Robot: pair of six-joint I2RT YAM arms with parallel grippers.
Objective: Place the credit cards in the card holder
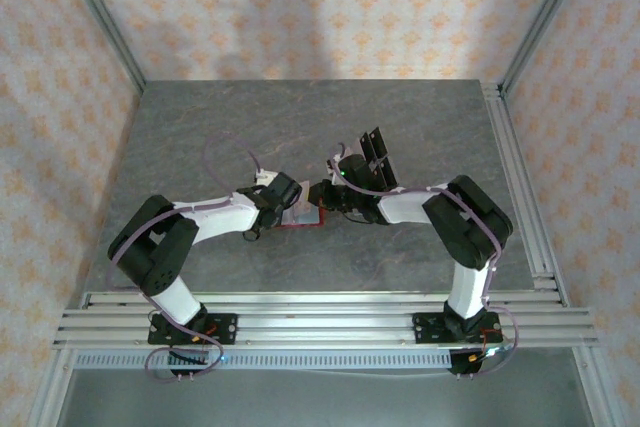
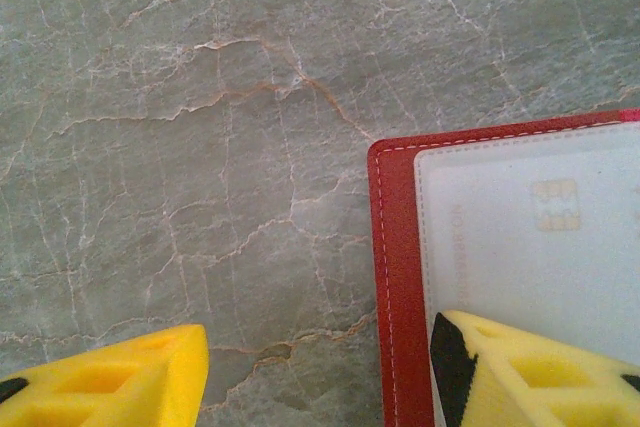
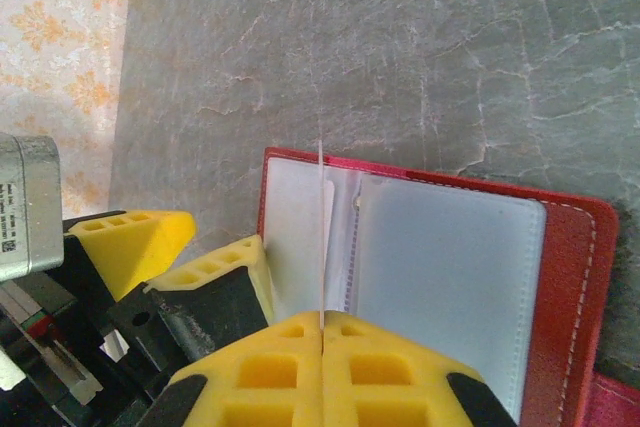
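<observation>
The red card holder [image 1: 300, 218] lies open on the grey table between both grippers. In the right wrist view its pale inner pockets [image 3: 450, 277] face up. My right gripper [image 3: 322, 322] is shut on a thin pale credit card [image 3: 321, 227], held on edge above the card holder's left pocket. My left gripper [image 2: 320, 347] is open and straddles the card holder's red edge [image 2: 395, 287]: one finger [image 2: 530, 372] rests on the inner pocket, the other [image 2: 110, 382] is over the table. A pale card with a chip [image 2: 555, 205] lies flat in that pocket.
Dark plates stand upright just behind the right gripper. Patterned walls and metal rails [image 1: 520, 177] bound the grey marbled table [image 1: 200, 137]. The left gripper's yellow fingers [image 3: 215, 272] sit close beside the held card.
</observation>
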